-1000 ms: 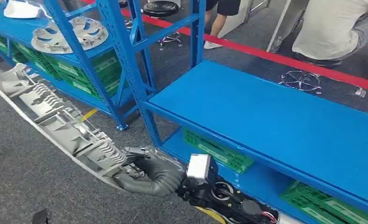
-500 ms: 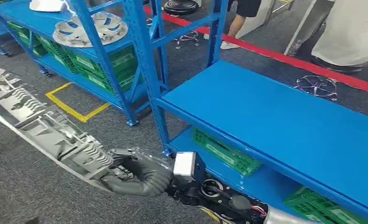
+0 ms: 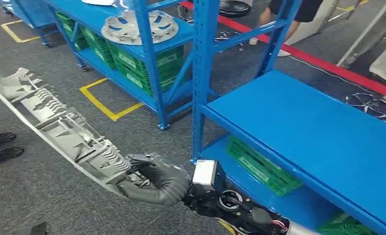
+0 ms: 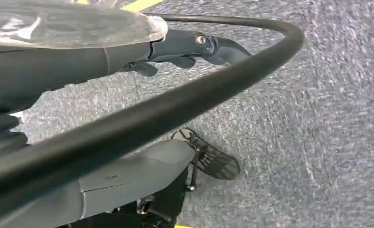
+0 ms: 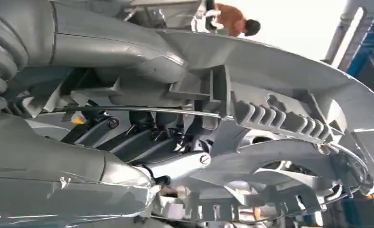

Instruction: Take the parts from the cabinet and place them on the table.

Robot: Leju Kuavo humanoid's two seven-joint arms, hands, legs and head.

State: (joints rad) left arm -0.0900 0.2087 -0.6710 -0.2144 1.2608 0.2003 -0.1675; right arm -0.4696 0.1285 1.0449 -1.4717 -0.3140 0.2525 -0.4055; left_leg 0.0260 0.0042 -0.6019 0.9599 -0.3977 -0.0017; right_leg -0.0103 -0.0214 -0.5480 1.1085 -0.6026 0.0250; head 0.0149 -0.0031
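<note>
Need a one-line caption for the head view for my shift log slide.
Right robot hand holds a long grey ribbed part over the grey carpet, beside the blue shelving.

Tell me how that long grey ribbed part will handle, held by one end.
The long grey part looks like stiff moulded plastic, probably light. Gripped by the right hand at one end, it juts out far, so it will likely swing and twist.

Right hand (image 3: 149, 178) clenched, arm outstretched

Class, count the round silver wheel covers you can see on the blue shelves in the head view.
1: a wheel cover lies on the far shelf, above green crates. Others may be hidden beyond the frame.
</note>
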